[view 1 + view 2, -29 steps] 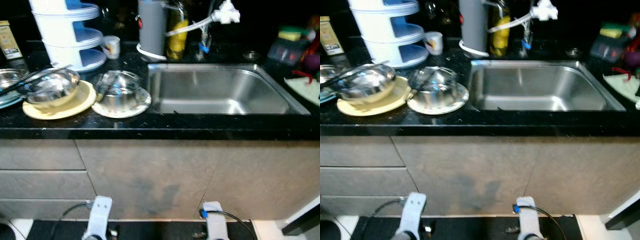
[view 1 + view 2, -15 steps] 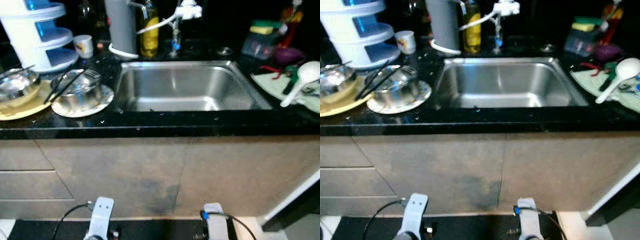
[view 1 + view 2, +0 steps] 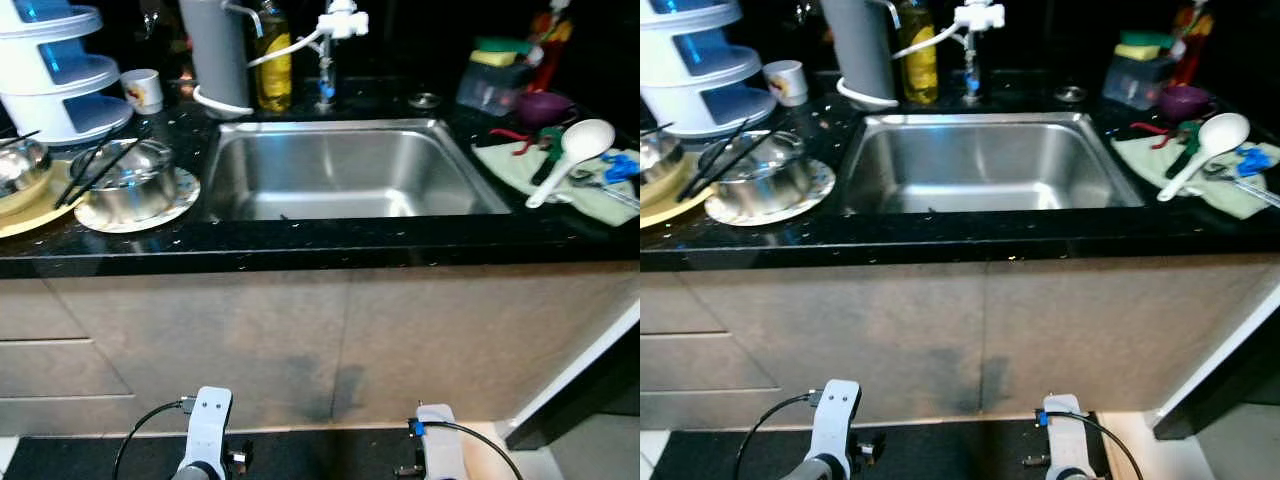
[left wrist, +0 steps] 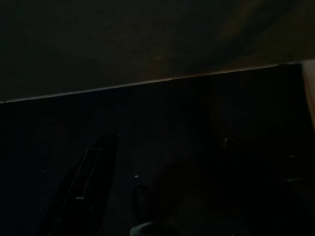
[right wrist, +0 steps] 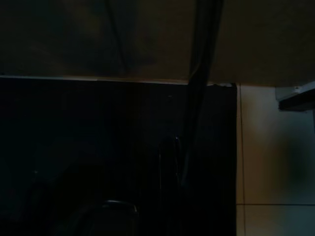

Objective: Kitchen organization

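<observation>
A black stone counter carries a steel sink (image 3: pixel 340 126) in the middle. Left of it, a steel bowl (image 3: pixel 128 180) with black chopsticks sits on a white plate (image 3: pixel 178 192). A second steel bowl (image 3: pixel 18 165) rests on a yellow plate (image 3: pixel 30 218) at the far left. Right of the sink, a white ladle (image 3: pixel 566 152) lies on a green cloth (image 3: pixel 510 165). My left arm (image 3: pixel 207 438) and right arm (image 3: pixel 440 452) hang low before the cabinet fronts. The left gripper (image 4: pixel 147 206) and right gripper (image 5: pixel 147 196) are in deep shade over a dark floor mat.
At the back stand a white and blue tiered rack (image 3: pixel 60 70), a white cup (image 3: pixel 143 90), a grey cylinder (image 3: pixel 212 45), a yellow bottle (image 3: pixel 272 62) and the tap (image 3: pixel 335 28). A tub with sponges (image 3: pixel 495 78) and a purple bowl (image 3: pixel 545 103) sit back right. Beige cabinet doors (image 3: pixel 330 340) face me.
The whole picture has slid left, so the camera has turned right. The ladle and green cloth have come into view. Both arms still hang low.
</observation>
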You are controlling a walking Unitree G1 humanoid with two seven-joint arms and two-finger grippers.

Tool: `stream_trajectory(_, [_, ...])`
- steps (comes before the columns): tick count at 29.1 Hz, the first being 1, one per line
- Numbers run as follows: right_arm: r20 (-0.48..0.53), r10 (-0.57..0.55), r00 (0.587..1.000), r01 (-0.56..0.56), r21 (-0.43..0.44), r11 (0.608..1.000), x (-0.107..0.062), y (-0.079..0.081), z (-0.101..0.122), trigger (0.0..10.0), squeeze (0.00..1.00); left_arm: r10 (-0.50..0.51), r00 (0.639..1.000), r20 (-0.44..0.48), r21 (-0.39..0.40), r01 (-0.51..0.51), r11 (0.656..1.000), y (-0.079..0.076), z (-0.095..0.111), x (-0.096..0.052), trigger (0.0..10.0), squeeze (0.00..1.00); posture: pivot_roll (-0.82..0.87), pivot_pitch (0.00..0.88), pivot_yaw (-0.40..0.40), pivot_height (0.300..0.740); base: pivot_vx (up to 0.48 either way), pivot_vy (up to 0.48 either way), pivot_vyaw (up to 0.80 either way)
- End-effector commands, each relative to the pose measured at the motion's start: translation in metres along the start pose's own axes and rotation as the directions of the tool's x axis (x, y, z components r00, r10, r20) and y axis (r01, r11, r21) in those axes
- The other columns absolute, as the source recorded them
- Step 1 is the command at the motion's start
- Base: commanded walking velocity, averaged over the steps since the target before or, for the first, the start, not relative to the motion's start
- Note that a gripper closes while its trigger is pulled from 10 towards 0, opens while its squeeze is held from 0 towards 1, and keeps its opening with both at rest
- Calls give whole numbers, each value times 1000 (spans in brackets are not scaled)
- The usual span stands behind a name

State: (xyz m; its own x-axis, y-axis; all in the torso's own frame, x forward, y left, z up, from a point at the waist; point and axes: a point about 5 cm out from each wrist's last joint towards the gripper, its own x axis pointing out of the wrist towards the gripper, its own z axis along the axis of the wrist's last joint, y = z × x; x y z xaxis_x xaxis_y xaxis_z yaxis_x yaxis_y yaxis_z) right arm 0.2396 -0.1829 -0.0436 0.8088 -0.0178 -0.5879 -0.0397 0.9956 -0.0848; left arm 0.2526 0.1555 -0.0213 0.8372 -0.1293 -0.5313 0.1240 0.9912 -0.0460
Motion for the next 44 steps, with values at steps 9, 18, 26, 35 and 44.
stream_trajectory(9, [-11,13,1000,-13,10,1000,-2,6,-6,10000,0,-9,1000,-11,95,10,995,2,-4,-2,10000,0,-95,109,-38,740,0,0,0])
stream_trajectory(18, [18,15,1000,-16,36,999,-1,3,-1,10000,0,-32,999,10,107,31,994,0,1,-2,10000,0,-96,103,-38,740,0,0,0])
stream_trajectory(26, [13,15,1000,-15,27,1000,-1,4,0,10000,0,-2,1000,-14,124,4,992,4,-3,-3,10000,0,-95,110,-39,740,0,0,0])
stream_trajectory(35, [21,38,999,-39,57,998,-1,8,0,10000,0,20,1000,-2,124,-20,992,7,-1,-2,10000,0,-92,121,-38,740,0,0,-444])
stream_trajectory(44, [44,35,998,-38,70,997,1,7,6,10000,0,38,999,24,119,-41,992,10,4,-3,10000,0,-90,125,-37,740,0,0,-800])
